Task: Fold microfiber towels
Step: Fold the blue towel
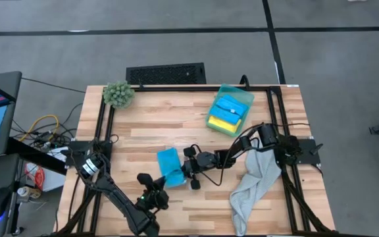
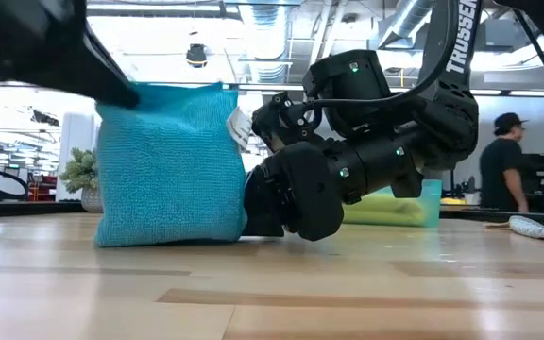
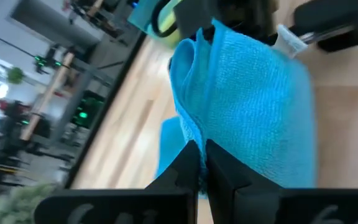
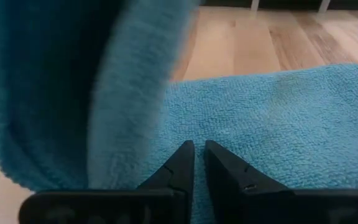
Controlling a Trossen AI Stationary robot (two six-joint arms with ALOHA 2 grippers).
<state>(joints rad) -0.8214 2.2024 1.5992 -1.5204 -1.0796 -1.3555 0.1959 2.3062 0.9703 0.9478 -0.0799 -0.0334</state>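
Note:
A bright blue towel [image 1: 169,165] is at the table's middle. In the low view it stands up like a wall [image 2: 168,161] with its lower edge on the table. My left gripper [image 3: 201,152] is shut on it from the near side [image 1: 160,187]. My right gripper [image 4: 198,152] lies low at the towel's right side [image 1: 188,172], shut on it. A pale grey towel [image 1: 254,183] lies at the right, partly under the right arm. Another blue towel [image 1: 229,105] and a yellow towel [image 1: 221,123] lie folded in the green bin [image 1: 245,99]. My left gripper pinches the blue towel's raised edge [image 3: 191,134] between its two fingers. In the low view it holds the towel's upper left corner [image 2: 111,94] up, and the towel hangs from there to the table. My right gripper pinches the blue towel's lower part [image 4: 199,134] between its two fingertips, coming level from the table's right side. That part lies on the table, and a fold of the towel [image 4: 123,93] rises beside the fingers.
A fuzzy green plant [image 1: 118,94] stands at the far left corner. The green bin stands at the far right. A dark keyboard-like grille [image 1: 166,74] lies beyond the far edge. A person [image 2: 503,170] stands in the room behind. Bare wood shows at the near middle [image 1: 196,210].

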